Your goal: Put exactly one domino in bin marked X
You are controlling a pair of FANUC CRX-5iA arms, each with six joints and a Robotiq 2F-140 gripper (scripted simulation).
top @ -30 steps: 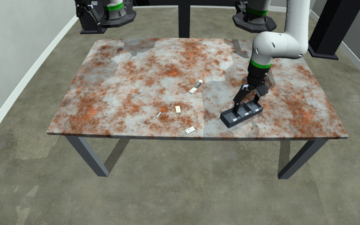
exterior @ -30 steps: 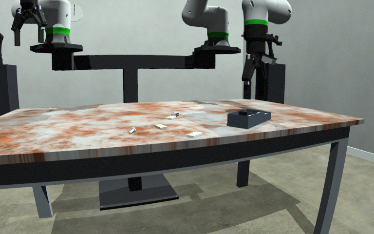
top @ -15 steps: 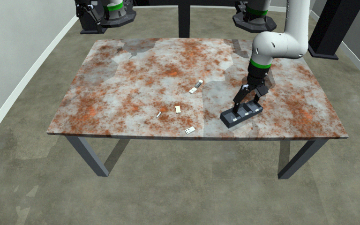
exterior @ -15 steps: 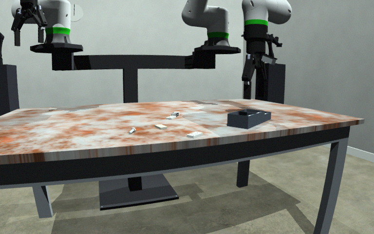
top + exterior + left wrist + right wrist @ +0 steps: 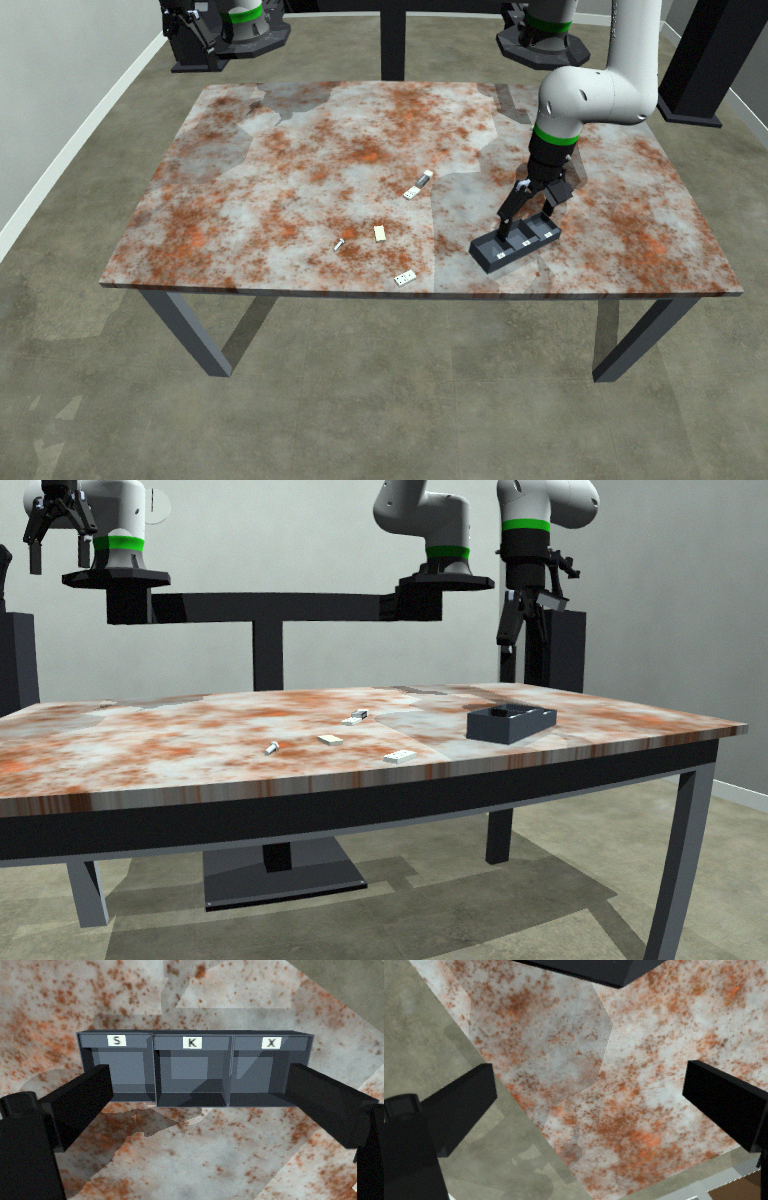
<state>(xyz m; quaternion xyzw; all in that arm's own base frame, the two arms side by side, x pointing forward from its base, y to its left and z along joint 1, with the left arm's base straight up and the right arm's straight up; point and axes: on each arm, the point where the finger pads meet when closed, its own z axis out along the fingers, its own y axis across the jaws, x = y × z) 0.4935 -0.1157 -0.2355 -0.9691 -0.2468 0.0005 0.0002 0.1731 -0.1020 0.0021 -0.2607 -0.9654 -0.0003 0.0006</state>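
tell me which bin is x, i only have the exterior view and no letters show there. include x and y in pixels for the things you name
Observer: Left wrist view: X bin (image 5: 485, 247) (image 5: 487, 727) (image 5: 255, 1069) is the end one nearer the spotted domino (image 5: 404, 277) (image 5: 399, 756) by the table edge.
Operator: anything in it
Observer: Nothing on the part of its floor that I can see; a finger hides some.
Operator: left gripper holding anything
Observer: No, the left wrist view shows left gripper (image 5: 524, 226) (image 5: 525, 646) (image 5: 200, 1080) open with nothing between its fingers.

No visible change — table pieces, bins, both arms alike.
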